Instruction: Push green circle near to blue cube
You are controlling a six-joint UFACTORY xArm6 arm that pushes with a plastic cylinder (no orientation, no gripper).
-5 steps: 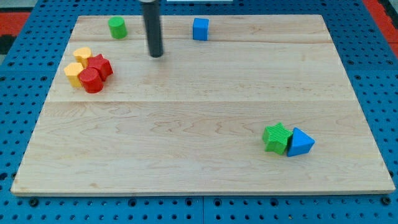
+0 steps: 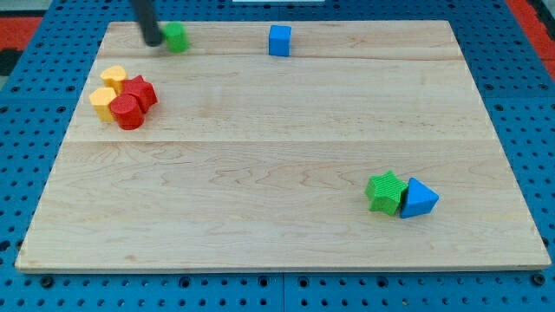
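Tip (image 2: 153, 41) of the straight dark rod set against the view's left side of the small green circle block (image 2: 177, 36), touching or all but touching it, near the view's top edge of the pale wooden tabletop (image 2: 277, 156). No hand on this rig: just the bare rod, nothing to open or close, nothing held. Blue cube (image 2: 279, 40) further along toward the view's right, in nearly the same row, well apart from the green circle, bare wood between. To do the push well: keep contact on the circle's far-left face, level with its middle, and drive straight toward the view's right in line with the cube. Round block, so likely to roll off the tip if struck off-centre; best to correct early with small sideways shifts. Slow down on approach and stop short, so as not to knock the cube away. Red and yellow cluster (image 2: 123, 97) and the green star (image 2: 386, 191) with blue triangle (image 2: 420, 198) well clear of the path.
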